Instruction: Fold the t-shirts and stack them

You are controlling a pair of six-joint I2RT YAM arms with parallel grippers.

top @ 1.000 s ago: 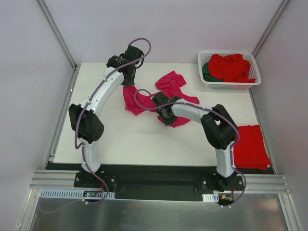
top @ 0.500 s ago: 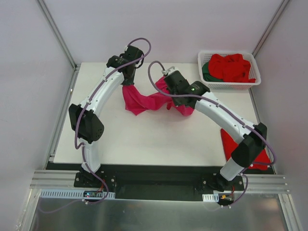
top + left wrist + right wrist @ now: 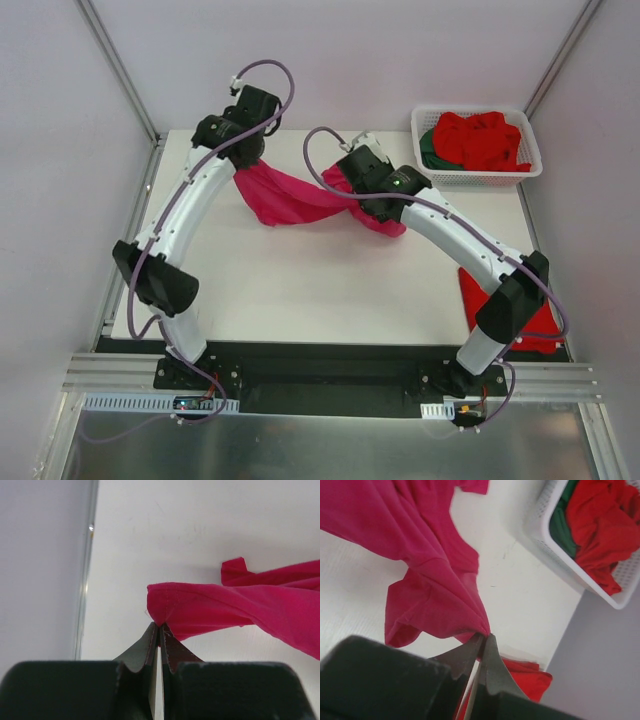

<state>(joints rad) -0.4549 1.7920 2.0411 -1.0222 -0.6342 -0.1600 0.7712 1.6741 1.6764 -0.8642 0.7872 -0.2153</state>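
A magenta-pink t-shirt [image 3: 290,198] hangs stretched between my two grippers above the far middle of the table. My left gripper [image 3: 243,160] is shut on one corner of it [image 3: 165,605], fingertips pinching the hem. My right gripper [image 3: 372,205] is shut on another bunch of the same shirt [image 3: 440,580], with a sleeve drooping below. A folded bright red t-shirt [image 3: 535,310] lies at the table's right edge, partly behind my right arm, and shows in the right wrist view [image 3: 525,672]. More red shirts [image 3: 485,140] and a dark green one [image 3: 430,148] lie in the basket.
The white slotted basket [image 3: 475,178] stands at the far right corner, also in the right wrist view [image 3: 545,545]. Grey enclosure walls and metal rails [image 3: 130,90] border the white table [image 3: 300,290].
My left gripper has moved left and up, and my right arm swung up and to the far side with the shirt, pulling the pink shirt taut between them off the table.
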